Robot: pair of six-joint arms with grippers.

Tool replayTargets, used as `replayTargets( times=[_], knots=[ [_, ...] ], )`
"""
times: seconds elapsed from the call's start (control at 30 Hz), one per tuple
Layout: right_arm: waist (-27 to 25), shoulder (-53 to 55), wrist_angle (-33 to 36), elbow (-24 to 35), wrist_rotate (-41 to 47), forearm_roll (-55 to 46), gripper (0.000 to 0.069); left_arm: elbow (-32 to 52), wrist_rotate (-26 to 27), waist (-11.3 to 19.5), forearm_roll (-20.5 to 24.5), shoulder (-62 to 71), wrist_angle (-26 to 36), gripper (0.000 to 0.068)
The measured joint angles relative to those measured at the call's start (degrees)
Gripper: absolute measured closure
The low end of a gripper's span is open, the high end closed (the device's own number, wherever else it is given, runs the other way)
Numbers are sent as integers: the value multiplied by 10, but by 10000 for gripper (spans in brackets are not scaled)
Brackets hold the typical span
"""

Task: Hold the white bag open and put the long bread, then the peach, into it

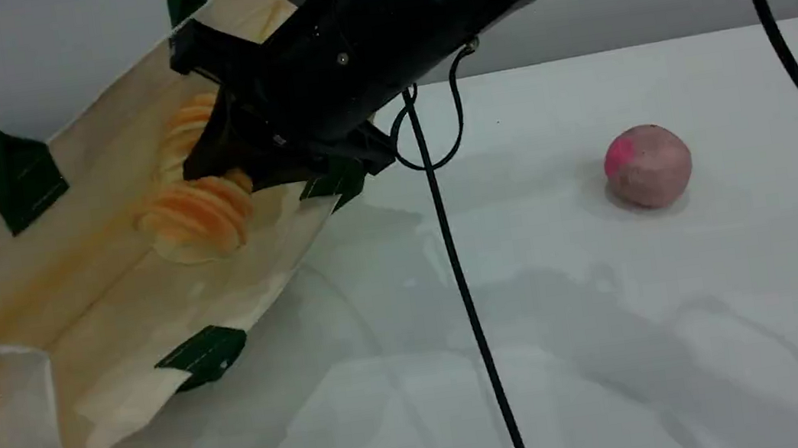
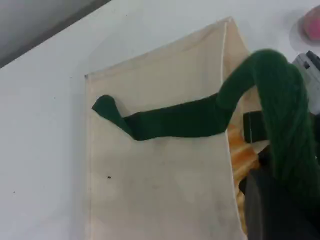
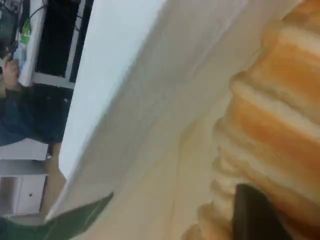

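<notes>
My right arm (image 1: 402,15) slants into the white bag (image 1: 109,308) through its mouth. My right gripper (image 1: 228,158) is against the long bread (image 1: 201,215), and I cannot tell its grip. My left gripper (image 2: 280,205) pinches the green handle (image 2: 175,122). The peach (image 1: 648,166) lies well clear of the bag.

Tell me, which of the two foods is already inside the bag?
The long golden-orange ridged bread loaf: it is inside the cream canvas tote bag. The small pinkish round peach sits out on the white table, well apart.

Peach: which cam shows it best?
Scene view: the peach lies whole and unobstructed on the table. Left wrist view catches only a pink sliver of it at the top right edge. Right wrist view shows none, just long bread and white bag.
</notes>
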Motion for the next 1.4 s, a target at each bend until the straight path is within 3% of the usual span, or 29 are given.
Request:
replayTargets(
  times=[0.23, 0.37, 0.83, 1.07, 1.4],
  knots=[
    [0, -1, 10, 0, 0, 26, 220, 0, 0, 0, 0, 0, 0, 593],
    [0, -4, 15, 0, -2, 29, 139, 0, 0, 0, 0, 0, 0, 593],
    [-14, -40, 20, 0, -29, -4, 123, 0, 0, 0, 3, 0, 0, 593],
    [-48, -81, 26, 0, 12, -109, 123, 0, 0, 0, 3, 0, -1, 593],
    [-81, -139, 38, 0, 137, -313, 123, 0, 0, 0, 4, 0, -1, 593]
  ],
)
